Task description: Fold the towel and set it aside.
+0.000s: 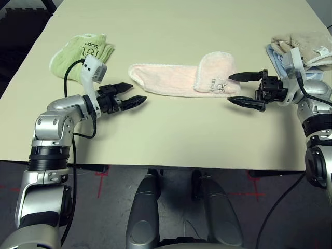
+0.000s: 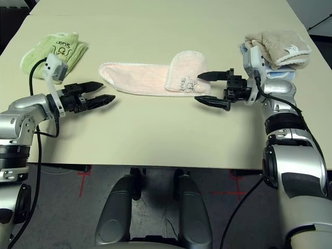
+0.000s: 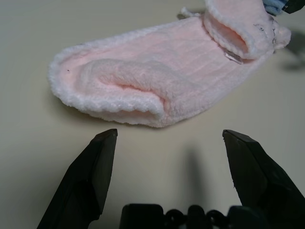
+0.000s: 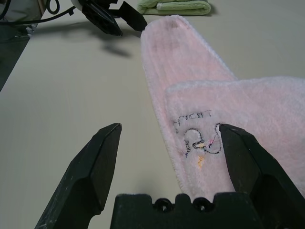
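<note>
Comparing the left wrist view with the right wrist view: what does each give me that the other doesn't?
Left wrist: the pink towel's rolled near end with white trim, and its open left gripper. Right wrist: the embroidered motif on the folded-over flap, the green towel beyond, and its open right gripper. Both: the pink towel on the beige table, ungripped.

— Where do the two head views look from?

— From above the near edge of the table (image 1: 171, 140), facing forward and down; both take in the whole top, the towel (image 1: 181, 78) at centre and both arms.

— And the wrist cameras?

— Close and low. The left one looks rightward between its gripper (image 3: 169, 157) fingers at the towel's left end (image 3: 143, 90). The right one looks leftward between its gripper (image 4: 167, 152) fingers along the towel (image 4: 190, 81) to the left gripper (image 4: 126, 21) beyond.

— What do they share?

— The towel, seen from opposite ends.
</note>
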